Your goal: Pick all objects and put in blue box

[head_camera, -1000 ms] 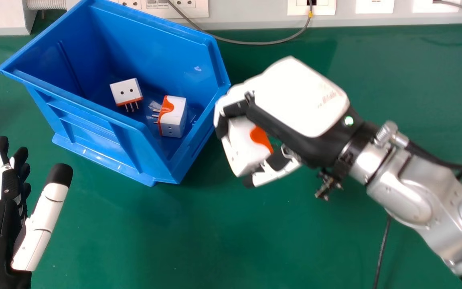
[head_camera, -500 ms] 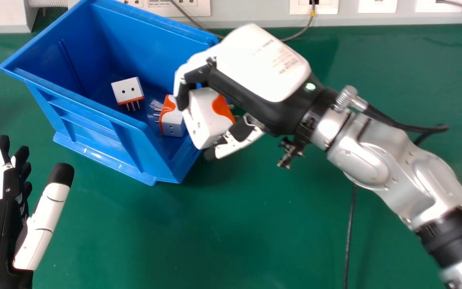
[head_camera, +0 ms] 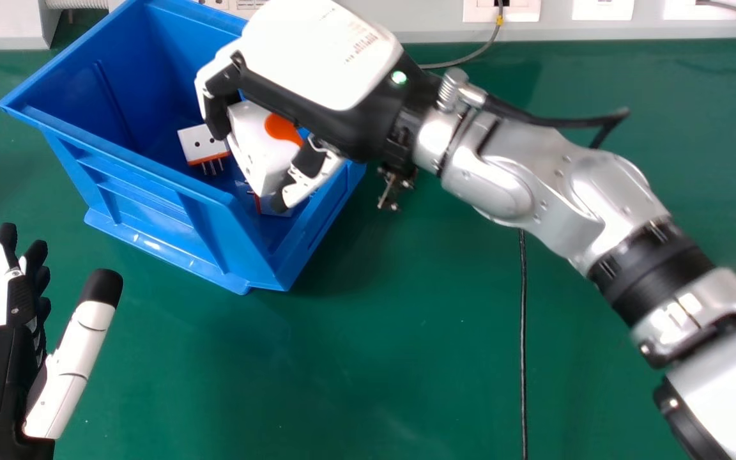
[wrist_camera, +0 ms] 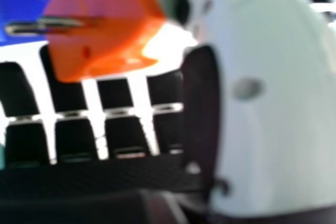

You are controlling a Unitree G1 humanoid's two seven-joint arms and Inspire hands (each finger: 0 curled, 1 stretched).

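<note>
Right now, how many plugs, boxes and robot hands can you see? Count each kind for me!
Plugs: 3 (the held plug, the plug to its left, the mostly hidden plug behind it)
Boxes: 1 (the blue box)
Robot hands: 2 (the left hand, the right hand)
Total: 6

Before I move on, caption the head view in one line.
Right hand holding a white-and-orange plug adapter over the blue box, two more adapters inside.

Head view faces down; close-up right hand view shares adapter (head_camera: 256,145).
</note>
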